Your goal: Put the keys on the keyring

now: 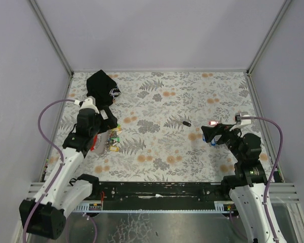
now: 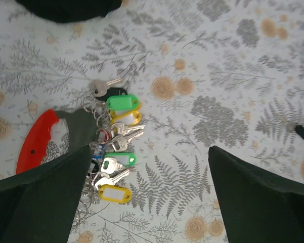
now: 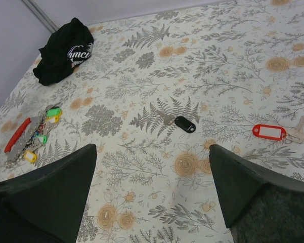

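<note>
A black cloth cap with a white logo [image 1: 102,86] lies at the far left corner of the desk [image 1: 157,152], which is covered in a grey and orange fern-print cloth. Just on the near side of the cap lies a cluster of small metal keys with green, yellow and blue plastic tags [image 2: 116,147]. The cluster touches the flat grey keyring [image 2: 97,109], which is joined to a red curved plastic piece [image 2: 38,139]. Whether any key is threaded on cannot be told.

The left gripper [image 2: 149,152] hovers over this cluster, its jaws spread wide and holding nothing. Well to the right of the cap lies a lone black-tagged key [image 3: 184,124], and farther from the cap again a red-tagged key [image 3: 269,131]. The right gripper [image 3: 152,147] hangs above the desk there, its jaws likewise released and empty.
</note>
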Tool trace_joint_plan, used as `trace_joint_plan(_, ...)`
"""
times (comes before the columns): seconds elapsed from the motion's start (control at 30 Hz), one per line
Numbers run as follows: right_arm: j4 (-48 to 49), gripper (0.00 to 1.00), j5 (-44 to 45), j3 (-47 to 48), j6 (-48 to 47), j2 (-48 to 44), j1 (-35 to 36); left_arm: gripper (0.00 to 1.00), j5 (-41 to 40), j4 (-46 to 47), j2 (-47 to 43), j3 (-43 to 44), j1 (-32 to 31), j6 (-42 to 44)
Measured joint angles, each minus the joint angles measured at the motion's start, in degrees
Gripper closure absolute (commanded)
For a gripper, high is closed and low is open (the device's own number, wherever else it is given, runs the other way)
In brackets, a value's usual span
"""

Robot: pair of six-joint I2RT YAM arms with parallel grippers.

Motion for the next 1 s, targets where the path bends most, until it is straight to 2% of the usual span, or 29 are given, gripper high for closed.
trace_joint_plan(0.23,-0.09,0.01,0.09,-0.04,-0.61,-1.09,2.60,0.00,-0.94,-1.46,13.07,-0.02,2.73,-2.08)
trace_joint_plan(0.5,-0.26,0.01,0.94,-0.07,-1.03,-2.14,5.33,0.13,5.55,-0.83,24.20,0.00,13.79,-2.23)
trace_joint_plan(0.63,-0.48,0.01,1.29,-0.48,-1.03,-3.04,6.03,0.18,7.91,-0.81,28.35,0.42,14.10,-1.81)
trace_joint_plan(1.0,-0.61,0.01,2.64,-1.03,-1.05,-4.39,7.91,0.18,13.20,0.09,34.88,1.88,14.12,-1.53)
